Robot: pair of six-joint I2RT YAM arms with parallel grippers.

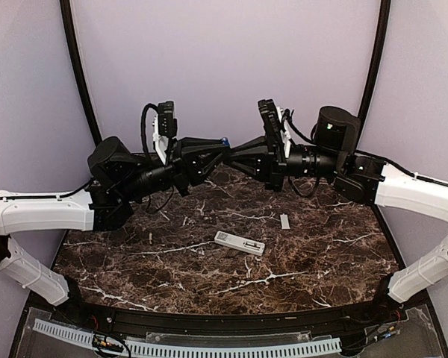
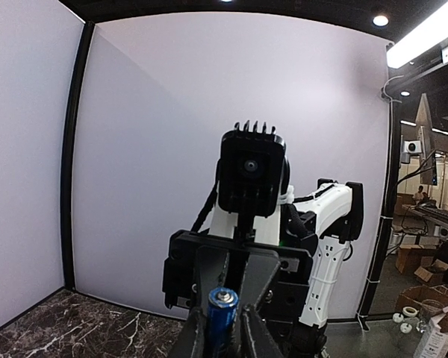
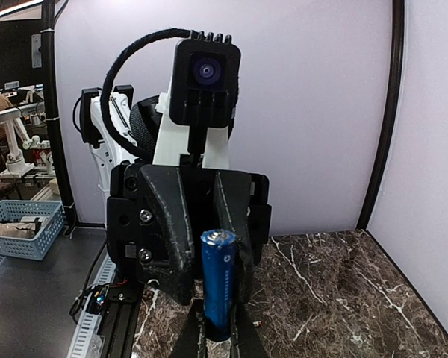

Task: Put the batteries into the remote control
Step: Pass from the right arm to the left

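Observation:
One blue battery (image 1: 225, 140) is held in the air above the back of the table, where both grippers meet tip to tip. My left gripper (image 1: 228, 148) (image 2: 222, 328) has its fingers closing on both sides of the battery (image 2: 222, 309), whose metal end faces the camera. My right gripper (image 1: 237, 151) (image 3: 219, 335) is shut on the lower part of the same battery (image 3: 219, 283), which stands upright out of its fingers. The white remote control (image 1: 239, 243) lies flat on the marble table (image 1: 321, 261) below, well clear of both grippers.
A small flat pale grey cover piece (image 1: 284, 221) lies behind and right of the remote. A tiny thin pale object (image 1: 149, 238) lies on the left of the table. Grey walls with black posts close off the back and sides.

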